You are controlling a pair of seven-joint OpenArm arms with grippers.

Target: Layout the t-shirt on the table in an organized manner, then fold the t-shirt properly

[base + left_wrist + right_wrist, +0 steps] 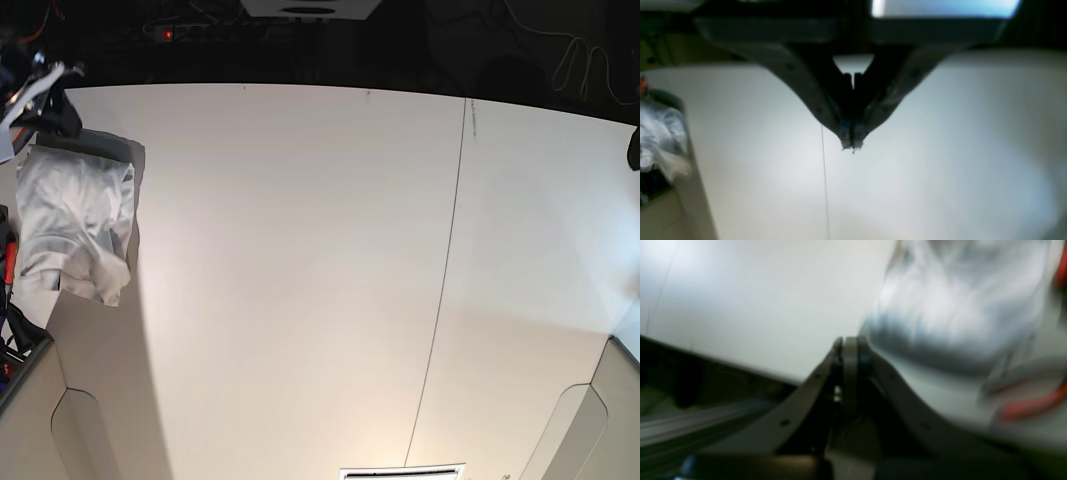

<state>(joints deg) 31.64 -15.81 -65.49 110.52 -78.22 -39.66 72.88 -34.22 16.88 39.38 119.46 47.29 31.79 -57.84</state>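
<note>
At table [300, 280] far-left edge: t-shirt [75, 225] bunched, seemingly beside right end effector [848, 341].

Crumpled white t-shirt [75, 225] at the bare white table's [300, 280] far-left edge

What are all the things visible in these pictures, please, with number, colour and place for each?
t-shirt: one, white, bunched at the far left edge of the table in the base view.
table: one, white, fills most of the base view.
seam line: one, thin and dark, runs front to back across the table right of the middle.
cut-out corners: two, beige, at the near left and near right.
left gripper: one, dark, shut, above bare table.
right gripper: one, dark, shut, beside the t-shirt; contact unclear.
</note>
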